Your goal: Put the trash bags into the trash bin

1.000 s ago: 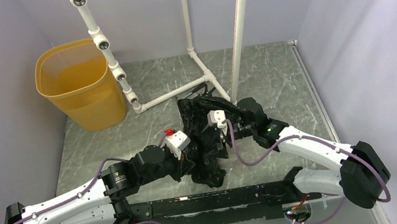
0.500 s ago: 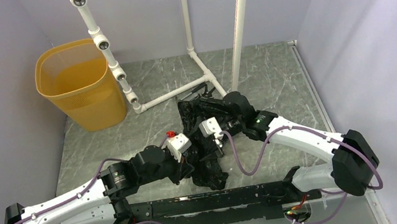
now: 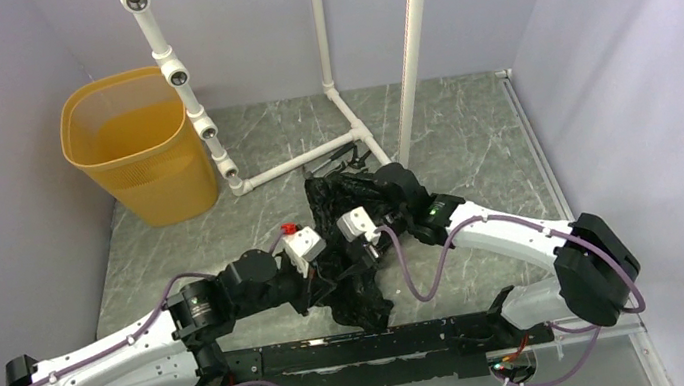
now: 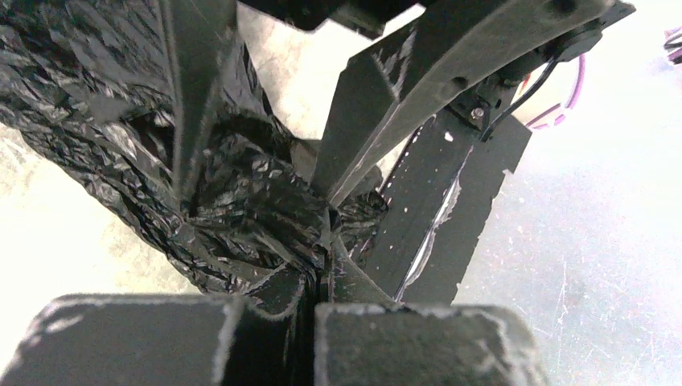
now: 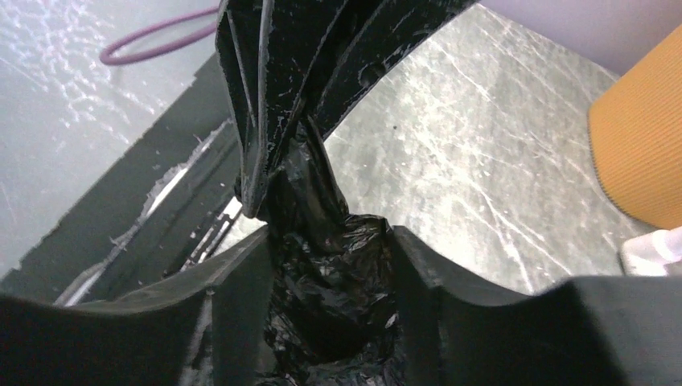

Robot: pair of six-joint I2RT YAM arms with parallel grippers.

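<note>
Far left at the back, the yellow-orange trash bin (image 3: pixel 161 188) stands upright on the grey marbled table (image 3: pixel 471 134), same spot as a second ago, with nothing visible inside it. Moving right, the left gripper (image 4: pixel 326 241) is clamped tight on a twisted fold of the black trash bag (image 3: pixel 359 286). In the left wrist view its fingertips meet with crinkled plastic pinched between them, and that arm has barely budged. The bag itself is a crumpled heap mid-table in front of the white pipe frame (image 3: pixel 299 164), well apart from the bin and nowhere near going in. Then the right gripper (image 5: pixel 330 237), which is the thing that's changed: a second ago it sat further right at the bag's edge, now the arm has swung left and in, so the two wrists are just beside each other. Its fingers stand about half apart, straddling a bunch of the bag. The plastic fills the gap, but honestly I can't tell whether it's actually squeezing yet.
</note>
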